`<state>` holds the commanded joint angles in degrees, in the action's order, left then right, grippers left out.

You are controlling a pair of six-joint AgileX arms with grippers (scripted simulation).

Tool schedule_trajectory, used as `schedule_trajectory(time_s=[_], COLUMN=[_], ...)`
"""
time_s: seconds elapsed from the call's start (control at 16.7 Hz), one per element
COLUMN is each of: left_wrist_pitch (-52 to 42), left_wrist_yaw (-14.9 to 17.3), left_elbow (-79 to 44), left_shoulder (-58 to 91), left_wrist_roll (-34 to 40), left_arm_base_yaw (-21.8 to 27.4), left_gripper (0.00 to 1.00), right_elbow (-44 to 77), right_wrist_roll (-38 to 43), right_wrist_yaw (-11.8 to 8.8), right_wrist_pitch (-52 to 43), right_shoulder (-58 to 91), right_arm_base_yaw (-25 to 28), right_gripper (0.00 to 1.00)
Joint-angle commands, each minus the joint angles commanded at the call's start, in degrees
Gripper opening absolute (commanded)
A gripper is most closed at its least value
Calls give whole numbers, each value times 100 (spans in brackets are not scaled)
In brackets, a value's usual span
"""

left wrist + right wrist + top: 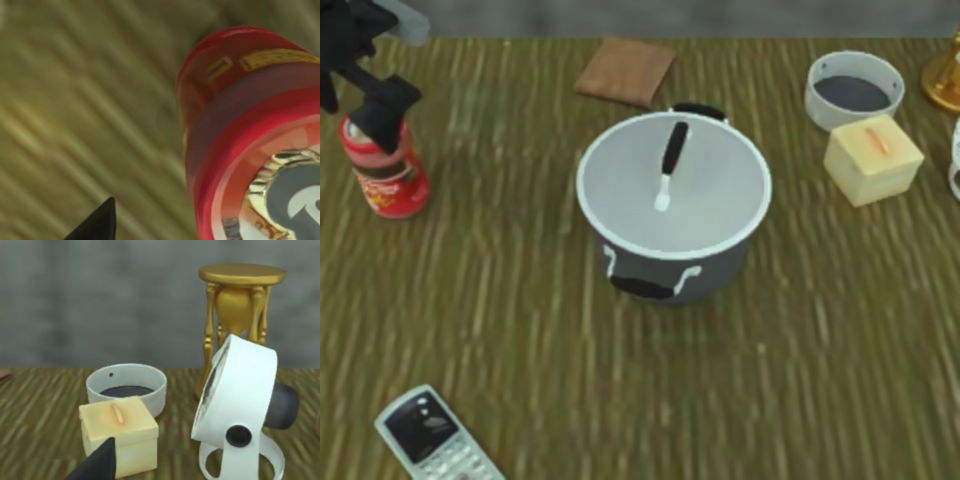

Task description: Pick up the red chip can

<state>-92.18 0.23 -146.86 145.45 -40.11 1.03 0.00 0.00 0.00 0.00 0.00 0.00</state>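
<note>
Item: red chip can [386, 170], upright at the desk's [620, 400] far left, well left of the lidded pot [672, 205]. My left tool [380, 118] sits over its top (grip: I cannot tell). Right tool out of the top view.

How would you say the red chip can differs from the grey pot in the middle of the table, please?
The red chip can is a slim red cylinder with yellow marks; the pot is grey, far wider and squat. The can stands near the table's left edge under the left gripper, whereas the pot sits untouched at the centre. The pot has black side handles and a handled lid; the can has none. Both stand upright on the table.
</note>
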Motion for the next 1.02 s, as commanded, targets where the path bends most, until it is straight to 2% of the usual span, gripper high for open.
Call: schedule_trajectory(time_s=[0.24, 0.6, 0.9, 1.02], left_wrist_pitch=[226, 1305, 1439, 1439], left_wrist_yaw=[-1, -4, -5, -5], left_elbow=[246, 1645, 1785, 1785], left_shoulder=[-63, -317, -346, -346], left_wrist_roll=[-5, -4, -6, -6], left_arm_base_yaw=[-5, -8, -9, -9], left_gripper=[100, 100, 100, 85], right_elbow=[0, 0, 0, 0], right_wrist_roll=[0, 0, 0, 0], right_wrist_yaw=[0, 0, 0, 0], right_wrist_pitch=[0, 0, 0, 0], right_shoulder=[0, 0, 0, 0], right_arm_base_yaw=[0, 0, 0, 0], right_gripper=[100, 100, 100, 100])
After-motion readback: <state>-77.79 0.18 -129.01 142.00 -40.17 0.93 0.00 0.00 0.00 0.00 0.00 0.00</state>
